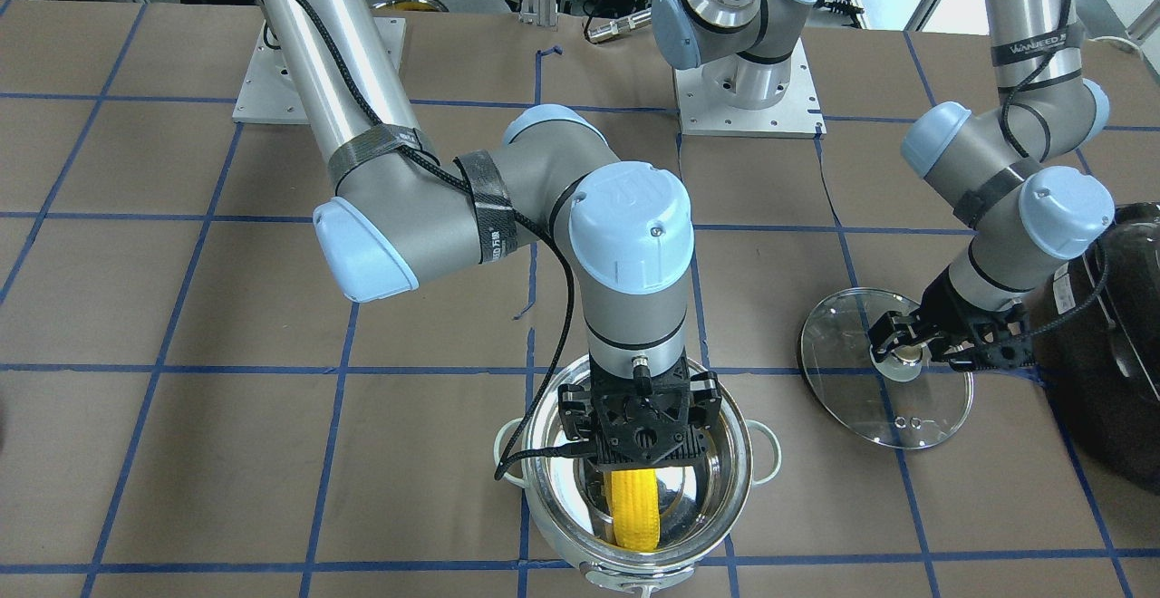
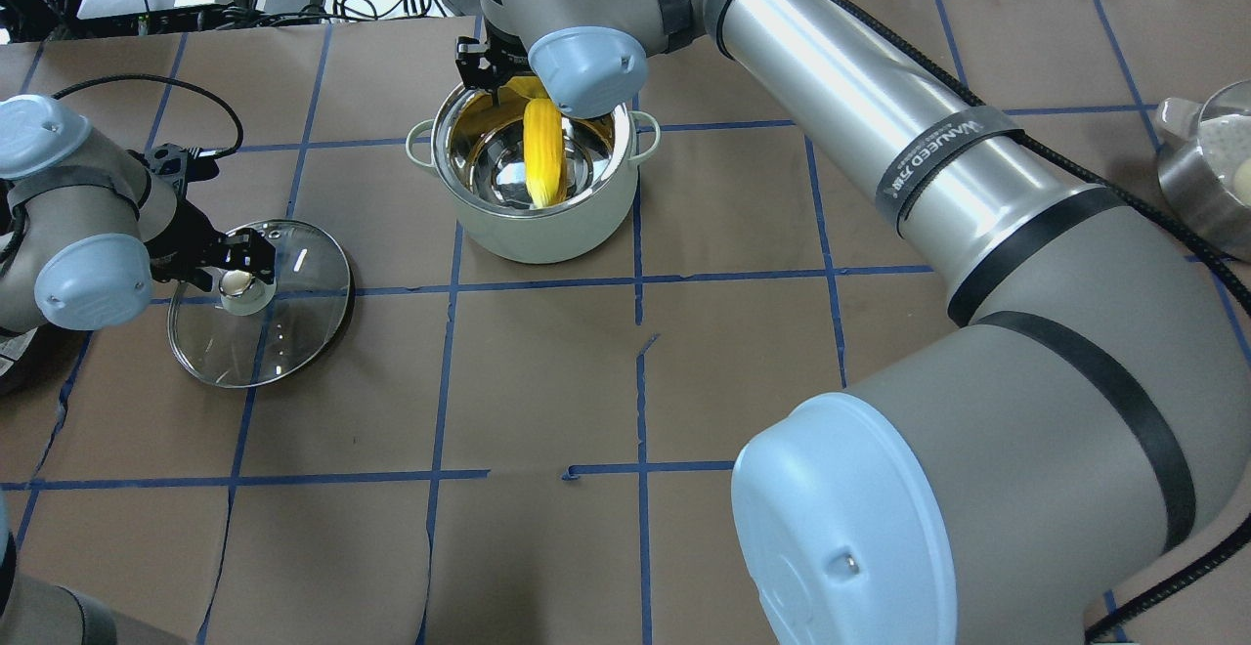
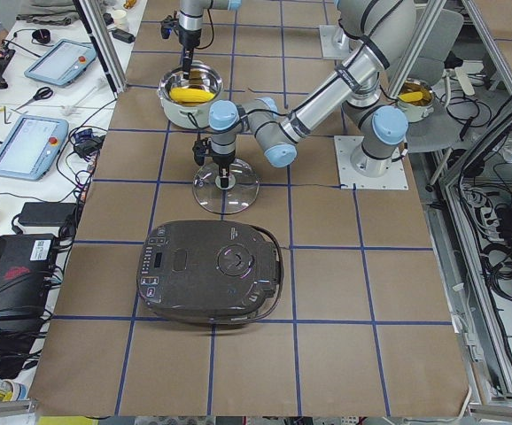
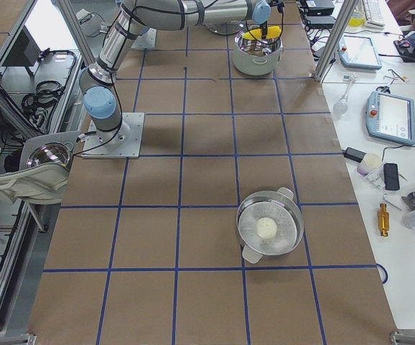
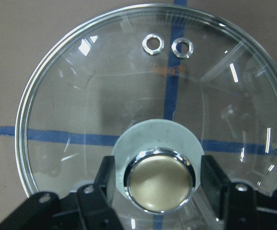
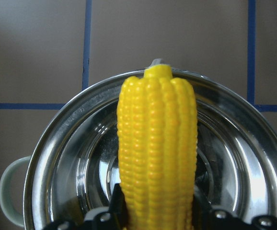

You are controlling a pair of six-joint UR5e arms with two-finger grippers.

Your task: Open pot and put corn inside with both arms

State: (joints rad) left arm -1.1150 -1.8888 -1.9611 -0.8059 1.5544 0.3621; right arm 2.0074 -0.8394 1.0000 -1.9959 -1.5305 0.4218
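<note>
The steel pot stands open on the table, and also shows in the overhead view. My right gripper is over its rim, letting go of the yellow corn. The corn leans inside the pot, as the right wrist view shows. The glass lid lies on the table beside the pot. My left gripper is at the lid's brass knob, with its fingers against the knob's pale collar.
A large black appliance stands just past the lid at the table's end. A second steel pot with a white item inside stands far off on my right side. The arms' base plates are at the back.
</note>
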